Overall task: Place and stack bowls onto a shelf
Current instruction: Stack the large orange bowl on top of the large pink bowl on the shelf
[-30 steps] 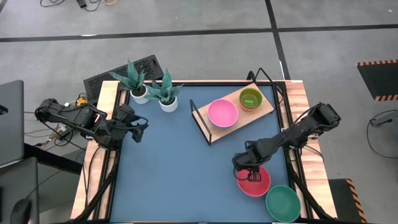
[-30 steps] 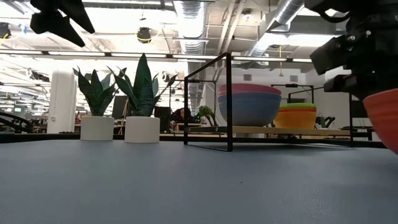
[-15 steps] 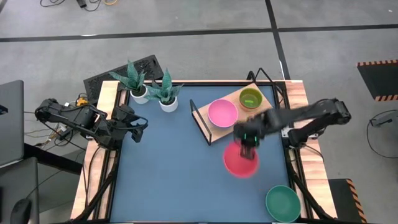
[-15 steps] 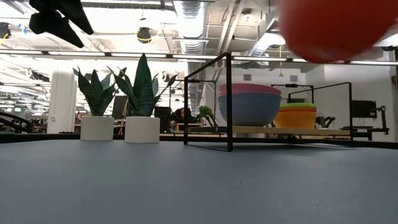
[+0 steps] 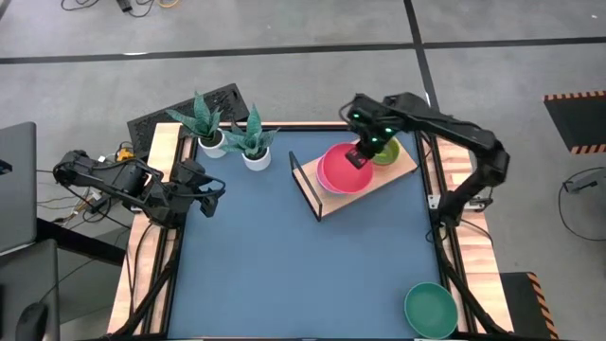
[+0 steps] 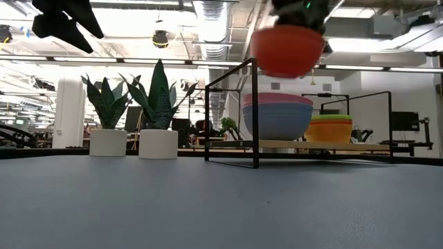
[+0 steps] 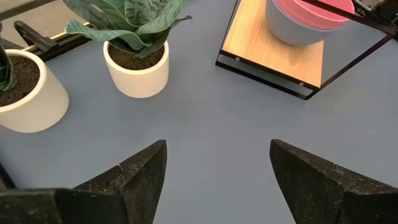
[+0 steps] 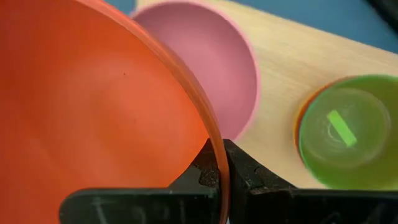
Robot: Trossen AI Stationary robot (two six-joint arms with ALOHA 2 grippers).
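I am holding the red bowl (image 5: 343,169) by its rim with my right hand (image 5: 361,156), pinched tight. The pink bowl (image 8: 211,87) on the shelf (image 5: 398,167) is just below it. I should line them up, then lower slowly.

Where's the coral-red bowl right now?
The coral-red bowl hangs in the right gripper, pinched by its rim, above the pink bowl on the shelf, seen in the high view.
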